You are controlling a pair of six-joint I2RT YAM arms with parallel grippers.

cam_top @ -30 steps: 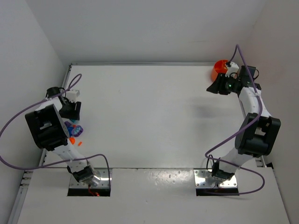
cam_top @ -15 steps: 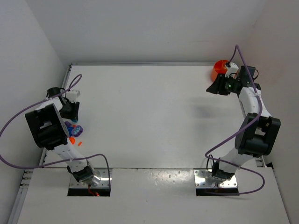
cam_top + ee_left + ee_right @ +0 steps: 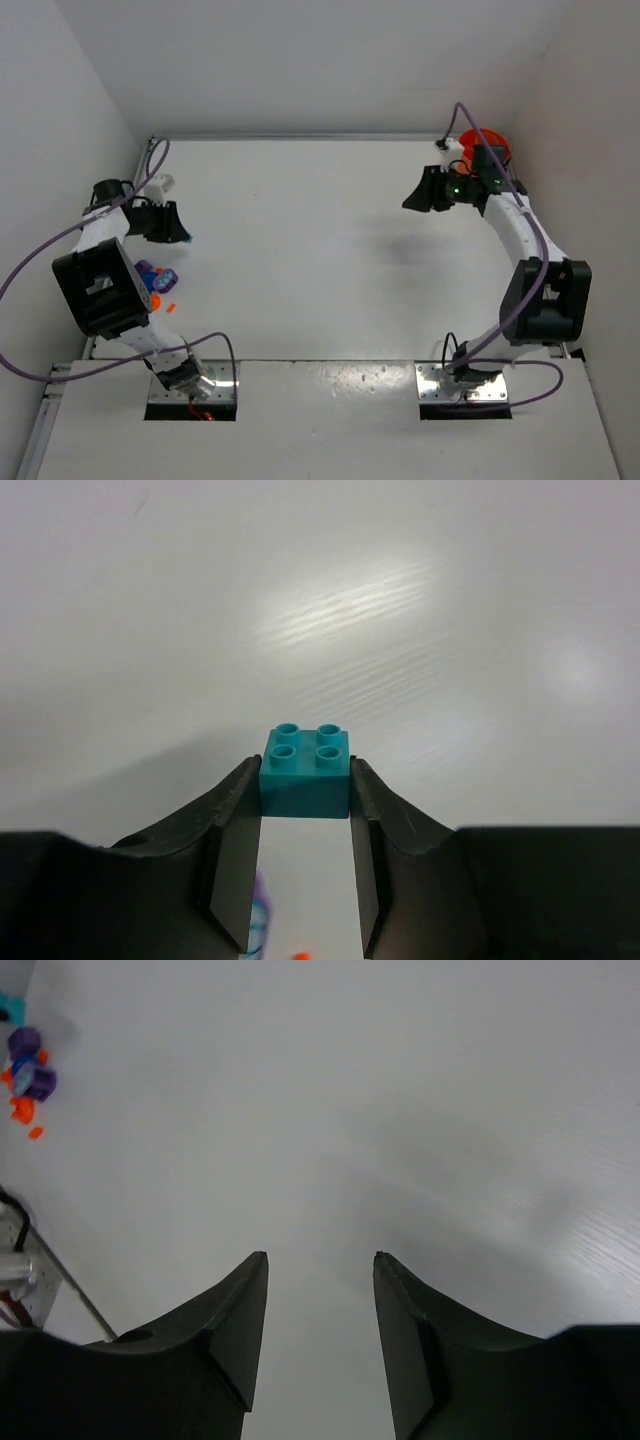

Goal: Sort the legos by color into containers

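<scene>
From above, the left gripper (image 3: 170, 228) hung just past the loose legos (image 3: 155, 280), well apart from the orange tub (image 3: 487, 148) in the far right corner beside the right gripper (image 3: 418, 198). The left wrist view showed its jaws clamped on a cyan brick (image 3: 305, 770) by the very tips, so a quick swing could have twisted it free. In the right wrist view the jaws stood apart and empty.

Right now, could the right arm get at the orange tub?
Probably yes: the orange tub sits right by its wrist with nothing between, and the right pincer is open and empty, though pointing away.
</scene>
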